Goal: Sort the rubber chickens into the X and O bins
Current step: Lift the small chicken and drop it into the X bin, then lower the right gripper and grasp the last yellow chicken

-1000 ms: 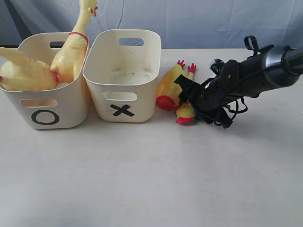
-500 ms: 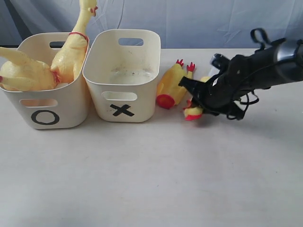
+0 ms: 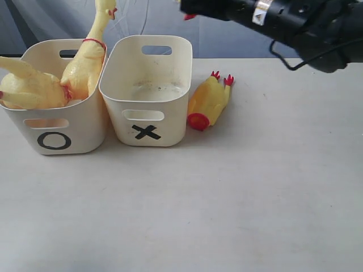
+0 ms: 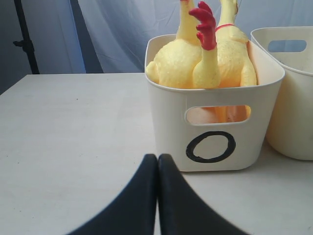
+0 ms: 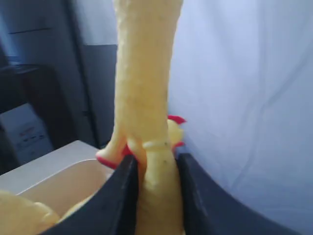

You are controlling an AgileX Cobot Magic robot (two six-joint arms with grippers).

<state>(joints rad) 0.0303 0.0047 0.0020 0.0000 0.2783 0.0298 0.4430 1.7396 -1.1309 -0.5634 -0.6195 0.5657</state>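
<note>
My right gripper (image 5: pixel 156 161) is shut on a small yellow rubber chicken (image 5: pixel 145 93), which stands up between the black fingers (image 5: pixel 122 196). In the exterior view this gripper (image 3: pixel 195 8) is high at the top edge, above the X bin (image 3: pixel 170 130), and only a red tip of the held chicken (image 3: pixel 189 16) shows. The X bin holds nothing. Another small chicken (image 3: pixel 209 102) lies on the table right of it. Two large chickens (image 3: pixel 85 62) (image 3: pixel 28 88) fill the O bin (image 3: pixel 85 136). My left gripper (image 4: pixel 157 157) is shut and empty, low before the O bin (image 4: pixel 166 147).
The bins stand side by side at the back left of the pale table (image 3: pixel 198 215). A grey-blue cloth (image 3: pixel 227 34) hangs behind. The right arm (image 3: pixel 306 22) spans the upper right of the exterior view. A black stand (image 4: pixel 24 39) is beyond the table.
The right gripper has lifted the small chicken off the table beside the other small one and carried it up and left, above the X bin. The left gripper and bins have not moved.
</note>
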